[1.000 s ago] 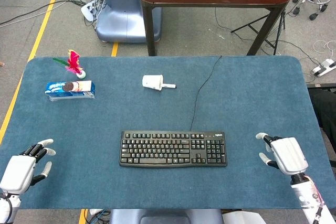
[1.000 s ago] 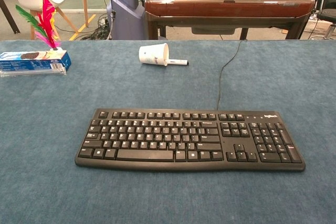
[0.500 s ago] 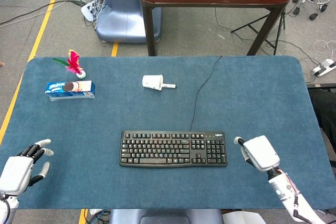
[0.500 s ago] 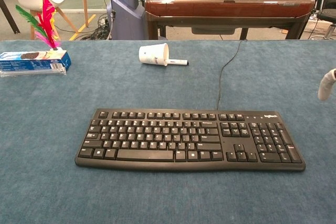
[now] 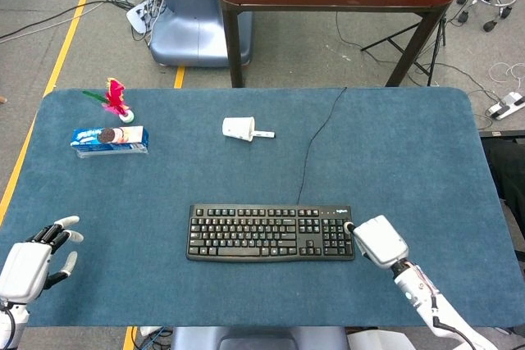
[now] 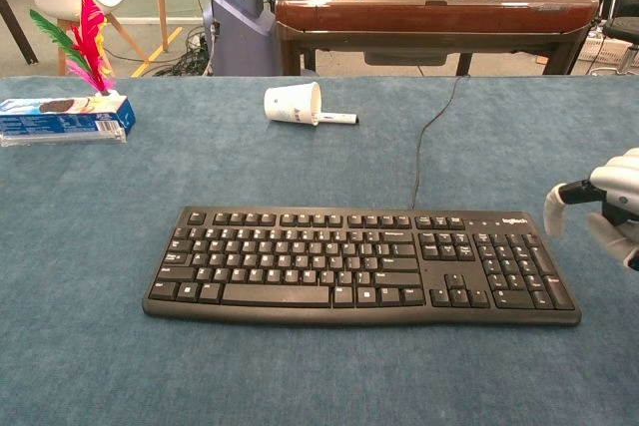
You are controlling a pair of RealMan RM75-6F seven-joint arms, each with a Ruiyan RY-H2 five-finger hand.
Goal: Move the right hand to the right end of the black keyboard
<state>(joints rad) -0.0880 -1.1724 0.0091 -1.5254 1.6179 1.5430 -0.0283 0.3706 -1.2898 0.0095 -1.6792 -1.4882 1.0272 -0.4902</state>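
A: Keyboard where?
B: Black keyboard point(image 5: 271, 233) lies flat near the front edge of the tabletop point(image 5: 394, 161), about mid-width, cable running off toward the back edge.
A: Right hand?
B: Right hand point(image 5: 378, 240) sits at the keyboard's right end, just beside the number pad. In the chest view it comes in from the right edge of the frame point(image 6: 609, 205), fingers point(image 6: 555, 209) curved down next to the keyboard's right end. Touching or just off it, can't tell.
A: Holding anything?
B: No, nothing in it. Fingers bent but apart, though told to close fully.
A: Left hand?
B: Left hand point(image 5: 33, 262) by the front-left corner of the tabletop, fingers spread, holding nothing. Head view only.
A: Other stuff?
B: White paper cup point(image 5: 238, 129) on its side toward the back, a marker point(image 6: 337, 118) touching its mouth. Cookie pack point(image 5: 109, 138) near the left edge, pink feather shuttlecock point(image 5: 116, 100) just behind it.
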